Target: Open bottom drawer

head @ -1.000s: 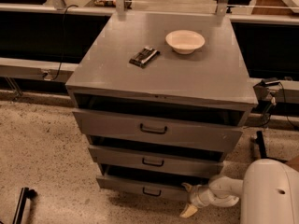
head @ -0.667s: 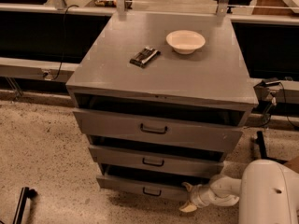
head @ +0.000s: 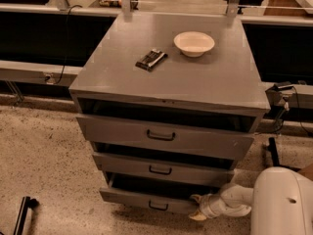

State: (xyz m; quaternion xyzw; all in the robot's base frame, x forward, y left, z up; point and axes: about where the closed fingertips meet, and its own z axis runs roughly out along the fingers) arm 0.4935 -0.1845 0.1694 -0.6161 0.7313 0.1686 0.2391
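The bottom drawer (head: 137,199) is the lowest of three grey drawers in a grey metal cabinet (head: 171,82). It stands slightly pulled out, with a dark gap above its low front and a small black loop handle (head: 158,207). My gripper (head: 198,207) is at the drawer's right end, low near the floor, right of the handle, on the white arm (head: 234,199) coming from the lower right. The middle drawer (head: 161,168) and the top drawer (head: 164,136) sit above it.
A white bowl (head: 194,43) and a dark snack bar (head: 151,59) lie on the cabinet top. My white body (head: 281,202) fills the lower right. A black object (head: 22,214) lies on the speckled floor at lower left. Dark counters run behind.
The view of the cabinet is the same. My gripper stays at the bottom drawer's right end; the drawer stands a little further out than before.
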